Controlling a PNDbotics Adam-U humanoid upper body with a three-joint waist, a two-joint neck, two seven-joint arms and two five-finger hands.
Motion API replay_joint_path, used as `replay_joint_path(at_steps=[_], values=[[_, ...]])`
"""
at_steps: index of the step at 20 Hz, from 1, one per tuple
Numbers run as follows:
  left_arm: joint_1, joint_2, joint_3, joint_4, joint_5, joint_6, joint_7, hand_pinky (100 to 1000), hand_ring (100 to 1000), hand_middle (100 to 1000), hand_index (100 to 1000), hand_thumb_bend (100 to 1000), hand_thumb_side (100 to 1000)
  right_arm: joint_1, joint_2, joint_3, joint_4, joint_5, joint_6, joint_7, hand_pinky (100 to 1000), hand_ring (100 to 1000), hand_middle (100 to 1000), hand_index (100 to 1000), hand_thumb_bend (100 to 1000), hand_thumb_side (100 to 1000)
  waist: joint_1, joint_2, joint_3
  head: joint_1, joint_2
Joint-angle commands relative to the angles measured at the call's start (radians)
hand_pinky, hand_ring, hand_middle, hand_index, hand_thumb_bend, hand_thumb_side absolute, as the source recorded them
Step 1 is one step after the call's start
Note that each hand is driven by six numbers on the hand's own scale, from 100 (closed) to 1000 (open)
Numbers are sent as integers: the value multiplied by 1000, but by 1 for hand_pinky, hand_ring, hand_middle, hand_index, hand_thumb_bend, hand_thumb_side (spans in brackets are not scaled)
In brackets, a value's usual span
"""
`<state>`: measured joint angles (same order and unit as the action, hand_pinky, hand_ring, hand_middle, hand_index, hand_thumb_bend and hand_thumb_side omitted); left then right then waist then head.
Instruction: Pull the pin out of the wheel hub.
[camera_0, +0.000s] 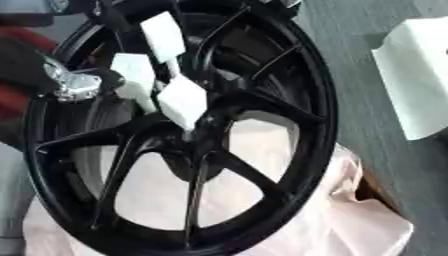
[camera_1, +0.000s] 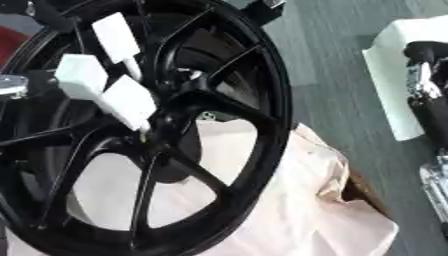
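Note:
A black spoked wheel (camera_0: 289, 75) lies on its side, face up, filling most of both views. Its hub (camera_0: 206, 132) sits where the spokes meet. My left hand (camera_0: 182, 100) comes in from the left past a silver wrist joint (camera_0: 77, 86). White parts lie over the hub's upper left, the lowest one reaching the hub's centre. I cannot make out whether a pin is among them. A small bright spot (camera_1: 194, 75) shows just above the hub. My right hand (camera_1: 429, 85) shows only as a black and silver shape at the right edge of the right eye view.
The wheel rests on pale pink cloth (camera_0: 350, 220) over a brown support (camera_1: 354, 187). A white sheet or box (camera_0: 416, 80) lies on the grey floor to the right. Something red (camera_0: 13, 95) shows behind the wheel at the left edge.

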<state>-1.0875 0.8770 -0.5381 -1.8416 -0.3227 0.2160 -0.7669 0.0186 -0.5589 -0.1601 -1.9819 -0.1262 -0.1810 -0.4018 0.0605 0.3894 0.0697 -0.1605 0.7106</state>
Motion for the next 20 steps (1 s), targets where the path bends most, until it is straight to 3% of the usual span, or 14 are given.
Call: replay_joint_path(at_steps=[1, 13, 20], values=[[-31, -6, 8, 43, 10, -10, -3, 939, 888, 820, 922, 309, 728, -3, -12, -5, -18, 3, 1, 1, 851, 766, 671, 678, 100, 533, -4, -15, -1, 3, -7], [-52, -40, 4, 122, 44, -92, -89, 953, 904, 833, 927, 372, 774, -5, -3, -3, -18, 3, 5, 1, 852, 766, 670, 677, 100, 543, -3, -9, -4, 0, -3], [-55, -54, 9, 161, 53, -119, -116, 952, 905, 830, 923, 362, 721, -7, 1, -1, -18, 2, 9, 1, 853, 767, 670, 678, 100, 552, -3, -4, -7, 0, -4]])
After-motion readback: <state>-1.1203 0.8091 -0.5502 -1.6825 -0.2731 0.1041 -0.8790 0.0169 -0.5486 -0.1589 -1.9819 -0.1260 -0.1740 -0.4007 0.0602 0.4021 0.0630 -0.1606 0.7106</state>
